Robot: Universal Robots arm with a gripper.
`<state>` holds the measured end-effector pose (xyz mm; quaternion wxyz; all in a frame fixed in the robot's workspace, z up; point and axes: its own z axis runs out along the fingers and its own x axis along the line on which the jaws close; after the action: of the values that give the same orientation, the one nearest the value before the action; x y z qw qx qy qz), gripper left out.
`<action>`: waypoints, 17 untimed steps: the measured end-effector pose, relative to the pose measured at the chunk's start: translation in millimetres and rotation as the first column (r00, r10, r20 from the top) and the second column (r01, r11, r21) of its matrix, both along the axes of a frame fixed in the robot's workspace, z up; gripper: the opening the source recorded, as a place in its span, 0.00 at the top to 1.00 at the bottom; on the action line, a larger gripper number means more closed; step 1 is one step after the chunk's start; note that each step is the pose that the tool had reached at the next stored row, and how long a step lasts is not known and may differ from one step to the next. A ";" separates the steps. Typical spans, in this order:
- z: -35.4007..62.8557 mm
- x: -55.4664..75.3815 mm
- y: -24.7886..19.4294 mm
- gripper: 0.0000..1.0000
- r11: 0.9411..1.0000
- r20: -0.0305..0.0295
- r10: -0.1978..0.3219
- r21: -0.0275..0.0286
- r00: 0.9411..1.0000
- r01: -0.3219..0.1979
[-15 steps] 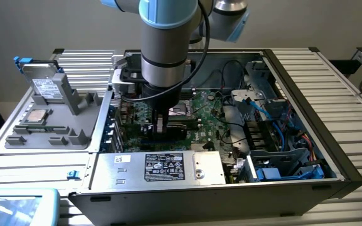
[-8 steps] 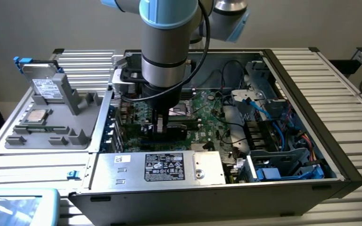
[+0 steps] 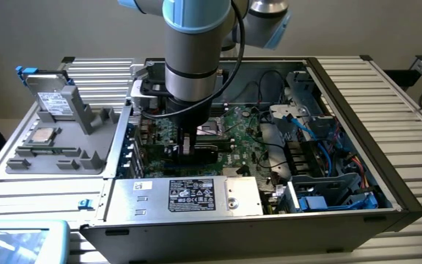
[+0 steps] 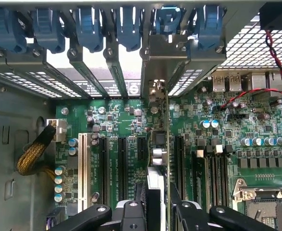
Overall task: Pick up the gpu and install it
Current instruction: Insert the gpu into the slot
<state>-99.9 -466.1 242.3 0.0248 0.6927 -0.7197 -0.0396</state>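
Observation:
The gpu point(image 4: 161, 144) stands on edge above the green motherboard point(image 4: 121, 115), seen as a thin line between two black expansion slots. Its silver end bracket point(image 4: 164, 60) sits against the case's rear slot openings, under a blue clip. My gripper point(image 4: 157, 216) is shut on the card's middle, one black finger on each face. In the exterior view the gripper point(image 3: 185, 147) reaches straight down into the open computer case point(image 3: 357, 99) over the motherboard's left part. I cannot tell whether the card's edge is seated in a slot.
A row of blue retaining clips point(image 4: 88, 26) lines the rear wall. Black slots point(image 4: 104, 168), a white slot point(image 4: 82, 166) and a yellow cable bundle point(image 4: 32, 154) flank the card. A silver power supply point(image 3: 189, 195) and blue cables point(image 3: 321, 159) crowd the case. A hard drive point(image 3: 53, 102) stands outside.

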 end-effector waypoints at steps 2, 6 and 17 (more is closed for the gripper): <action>0.0 0.0 0.0 0.71 1.000 0.000 0.000 0.000 1.000 0.000; 0.0 0.0 2.3 0.71 1.000 0.000 0.000 0.000 1.000 0.000; 0.0 0.0 2.6 0.71 1.000 0.000 0.000 0.000 1.000 0.000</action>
<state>-100.0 -463.6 242.4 0.0248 0.6929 -0.7196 -0.0396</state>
